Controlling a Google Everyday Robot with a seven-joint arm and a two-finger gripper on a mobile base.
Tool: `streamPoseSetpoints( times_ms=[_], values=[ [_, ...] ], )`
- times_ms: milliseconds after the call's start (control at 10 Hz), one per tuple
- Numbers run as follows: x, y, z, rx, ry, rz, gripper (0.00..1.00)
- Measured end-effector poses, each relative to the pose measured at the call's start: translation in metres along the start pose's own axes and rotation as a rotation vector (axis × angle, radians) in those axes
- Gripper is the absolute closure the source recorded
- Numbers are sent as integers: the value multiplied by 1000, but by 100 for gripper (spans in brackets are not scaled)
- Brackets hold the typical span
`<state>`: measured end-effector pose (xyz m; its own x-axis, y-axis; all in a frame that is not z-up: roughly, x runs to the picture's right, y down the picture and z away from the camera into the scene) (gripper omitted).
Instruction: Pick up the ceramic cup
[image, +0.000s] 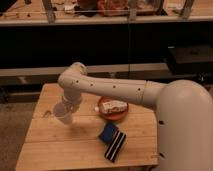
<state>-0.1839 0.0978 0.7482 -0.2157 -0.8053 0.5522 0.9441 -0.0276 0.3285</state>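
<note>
The ceramic cup (63, 116) is a small plain white cup over the left part of the wooden table (55, 150). My gripper (67, 107) reaches down from the white arm and is shut on the cup, mostly hidden behind the wrist. The cup is tilted and seems to hang just above the tabletop, with a shadow below it to the right.
An orange dish (122, 115) holding a white object (112, 106) sits at the table's middle, right of the cup. A blue pad (107, 133) and a black striped item (115, 145) lie near the front edge. Dark shelving (125, 45) stands behind the table.
</note>
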Motion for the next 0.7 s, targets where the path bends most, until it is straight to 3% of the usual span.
streamPoseSetpoints(
  times_ms=[700],
  values=[
    [4,1,-6,-3,0,-19,100]
  ],
)
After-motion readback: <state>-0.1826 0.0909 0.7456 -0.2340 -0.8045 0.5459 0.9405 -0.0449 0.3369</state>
